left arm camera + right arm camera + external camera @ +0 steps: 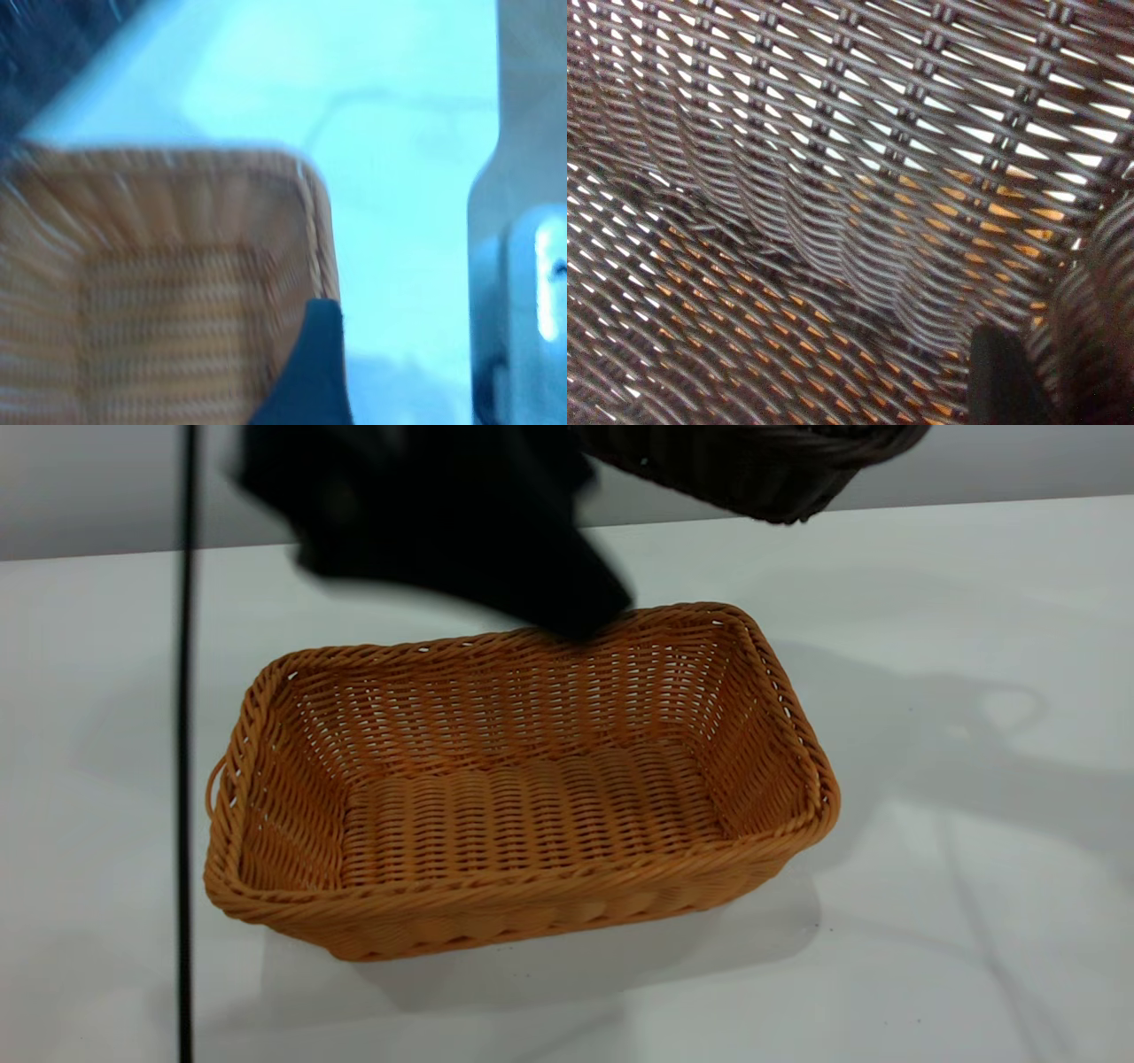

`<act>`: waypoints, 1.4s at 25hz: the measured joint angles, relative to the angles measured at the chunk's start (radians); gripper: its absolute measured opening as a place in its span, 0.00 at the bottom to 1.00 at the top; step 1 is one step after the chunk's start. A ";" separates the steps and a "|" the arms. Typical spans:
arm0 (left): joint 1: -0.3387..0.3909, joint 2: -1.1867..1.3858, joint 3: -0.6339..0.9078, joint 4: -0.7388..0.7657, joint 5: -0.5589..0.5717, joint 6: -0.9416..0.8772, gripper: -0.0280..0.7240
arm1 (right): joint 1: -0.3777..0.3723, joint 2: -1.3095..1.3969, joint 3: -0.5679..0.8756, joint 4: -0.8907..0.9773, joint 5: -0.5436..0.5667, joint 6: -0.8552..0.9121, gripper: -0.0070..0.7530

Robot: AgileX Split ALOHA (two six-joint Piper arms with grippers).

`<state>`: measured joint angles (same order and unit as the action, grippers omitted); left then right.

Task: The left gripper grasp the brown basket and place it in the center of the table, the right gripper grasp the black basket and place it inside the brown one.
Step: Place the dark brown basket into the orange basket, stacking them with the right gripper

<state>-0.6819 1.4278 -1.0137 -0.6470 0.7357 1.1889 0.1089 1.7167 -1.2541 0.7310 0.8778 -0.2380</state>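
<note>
Counter [974,921] white, brown basket [523,815] sitting mid-surface. Black basket [753,465] aloft past its far right corner, apparently gripped by right claw [1005,376], weave filling that wrist view. Left claw [567,607], blurred, at far rim; opening unreadable.

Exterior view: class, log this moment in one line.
orange-tan woven wicker basket: on table | dark brown-black wicker basket: aloft | left gripper: at rim

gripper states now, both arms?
Left tool: at the brown basket's far rim, open or shut cannot be told.
Right tool: holding the black basket aloft.
</note>
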 joint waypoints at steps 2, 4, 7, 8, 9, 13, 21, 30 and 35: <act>0.000 -0.083 0.000 0.000 -0.038 -0.020 0.90 | 0.001 0.000 0.000 -0.003 0.046 -0.027 0.32; 0.000 -0.152 0.000 0.000 -0.088 -0.024 0.90 | 0.001 0.000 0.000 -0.006 0.091 -0.044 0.32; 0.000 -0.238 0.000 0.000 -0.155 -0.023 0.90 | 0.003 0.000 0.000 -0.007 0.137 -0.061 0.32; 0.000 -0.258 0.000 -0.001 -0.171 -0.023 0.90 | 0.011 0.000 0.000 -0.011 0.152 -0.079 0.32; 0.000 -0.272 -0.001 -0.002 -0.179 -0.023 0.90 | 0.021 0.000 0.000 -0.013 0.168 -0.100 0.32; 0.000 -0.277 -0.001 -0.005 -0.253 -0.023 0.90 | 0.078 0.008 -0.001 -0.016 0.286 -0.166 0.32; 0.000 -0.277 -0.028 -0.013 -0.323 -0.023 0.90 | 0.194 0.148 -0.088 -0.056 0.306 -0.163 0.32; 0.000 -0.277 -0.032 -0.004 -0.308 -0.023 0.90 | 0.194 0.296 -0.180 -0.079 0.338 -0.156 0.32; 0.000 -0.277 -0.032 -0.004 -0.304 -0.023 0.90 | 0.193 0.328 -0.180 -0.096 0.341 -0.167 0.32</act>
<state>-0.6819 1.1508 -1.0458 -0.6510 0.4319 1.1656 0.3021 2.0442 -1.4342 0.6354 1.2188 -0.4054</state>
